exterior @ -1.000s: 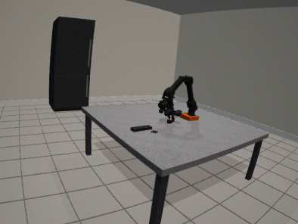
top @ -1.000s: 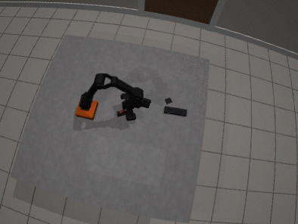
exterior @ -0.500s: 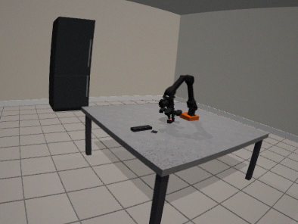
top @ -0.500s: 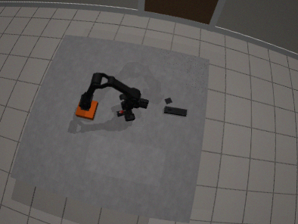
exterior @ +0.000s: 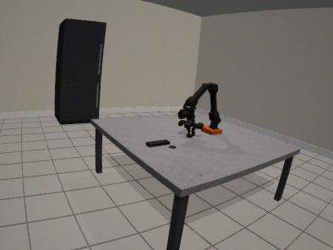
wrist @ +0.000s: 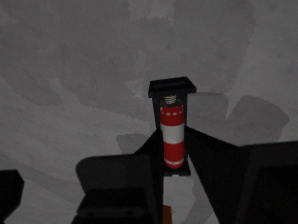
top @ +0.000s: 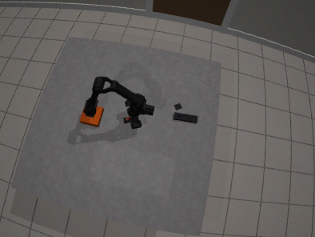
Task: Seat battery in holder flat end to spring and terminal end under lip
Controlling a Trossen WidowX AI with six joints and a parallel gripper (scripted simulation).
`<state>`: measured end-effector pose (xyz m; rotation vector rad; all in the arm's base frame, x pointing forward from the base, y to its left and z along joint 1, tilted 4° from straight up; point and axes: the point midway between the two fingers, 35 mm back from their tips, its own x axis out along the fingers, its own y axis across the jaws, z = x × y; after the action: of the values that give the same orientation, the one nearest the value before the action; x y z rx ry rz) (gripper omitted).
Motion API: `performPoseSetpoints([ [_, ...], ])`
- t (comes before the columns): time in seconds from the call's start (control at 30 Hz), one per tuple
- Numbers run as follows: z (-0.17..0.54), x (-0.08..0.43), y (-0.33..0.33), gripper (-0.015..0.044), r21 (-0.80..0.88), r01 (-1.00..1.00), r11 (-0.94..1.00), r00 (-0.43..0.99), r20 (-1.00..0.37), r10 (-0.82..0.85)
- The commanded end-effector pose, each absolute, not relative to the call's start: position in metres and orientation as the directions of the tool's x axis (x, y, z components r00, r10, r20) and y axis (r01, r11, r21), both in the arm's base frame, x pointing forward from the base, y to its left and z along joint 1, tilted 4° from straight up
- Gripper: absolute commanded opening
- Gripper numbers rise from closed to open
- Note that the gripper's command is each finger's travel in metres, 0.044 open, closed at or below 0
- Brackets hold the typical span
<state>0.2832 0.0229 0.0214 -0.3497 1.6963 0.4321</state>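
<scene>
As fingers clamp it, battery [wrist: 172,137] red-and-white banded, cylindrical.

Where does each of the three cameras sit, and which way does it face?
Top: overhead, looking down on table, whole arm and orange base.
Exterior: out in the room past a table corner, facing the fridge; whole arm shows.
Wrist: on the gripper, looking along the fingers at the battery.
Top and exterior share the black bar.

Refrigerator [exterior: 80,71]: tall, black, against the back wall at ten o'clock.
Door [top: 191,10]: brown, in the wall at twelve o'clock in the top view.
Floor [exterior: 42,203]: pale square tiles.
</scene>
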Motion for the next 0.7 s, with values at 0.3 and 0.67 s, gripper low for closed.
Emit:
performPoseSetpoints([
  [0.3, 0.0202, 0.2852, 0.0238, 0.0066, 0.088, -0.476, 0.875, -0.08, -0.995, 0.056],
  [0.67, 0.0196, 0.2849, 0.0238, 0.0066, 0.088, -0.481, 0.872, -0.058, -0.996, 0.069],
])
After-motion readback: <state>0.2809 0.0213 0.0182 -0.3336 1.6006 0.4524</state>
